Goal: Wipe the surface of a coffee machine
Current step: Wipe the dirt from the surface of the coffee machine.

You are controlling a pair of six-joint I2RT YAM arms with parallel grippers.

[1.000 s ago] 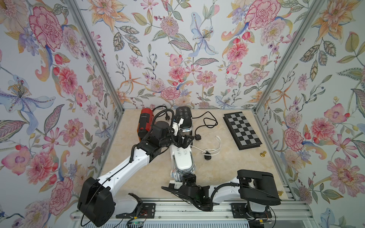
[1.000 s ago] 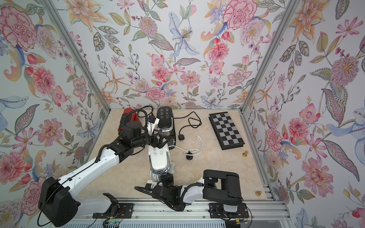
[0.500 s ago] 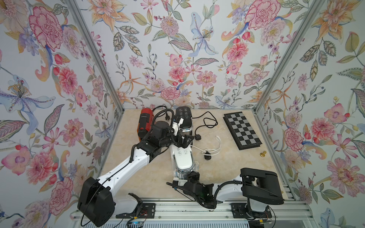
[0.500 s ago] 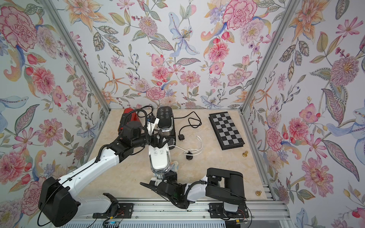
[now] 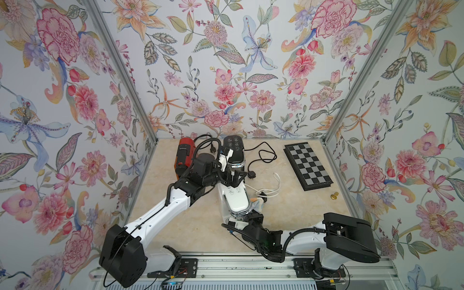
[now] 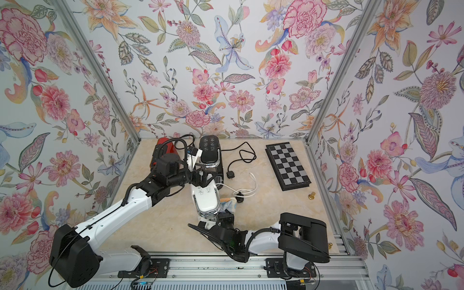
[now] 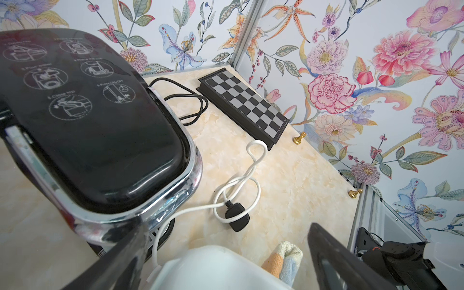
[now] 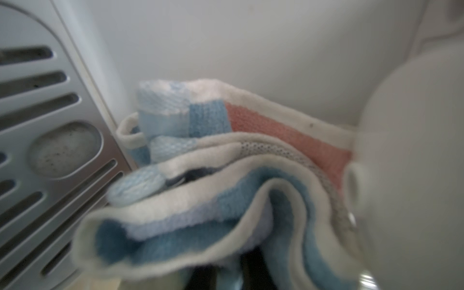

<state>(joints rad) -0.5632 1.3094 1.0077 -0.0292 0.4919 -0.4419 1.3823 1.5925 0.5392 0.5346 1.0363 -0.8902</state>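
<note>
- The white coffee machine (image 5: 236, 200) stands mid-table (image 5: 190, 226). A black machine (image 5: 234, 152) is just behind it and a red one (image 5: 184, 155) is further left.
- The left gripper (image 5: 233, 177) is spread wide, with 1 finger on either side of the white machine's rear top. I cannot tell whether they touch it.
- The right gripper (image 5: 252, 218) sits low at the machine's front, clamped tight on a striped cloth (image 8: 226, 175) — blue, white and pink.
- In the right wrist view the cloth is bunched against the machine's white wall, just beside the slotted drip tray (image 8: 50, 150).
- In both top views a bit of cloth pokes out at the machine's right flank.
- Off to the right on the table lie a chessboard (image 5: 307, 165), 2 gold pawns (image 7: 298, 138) and a white cable ending in a black plug (image 7: 237, 218).
</note>
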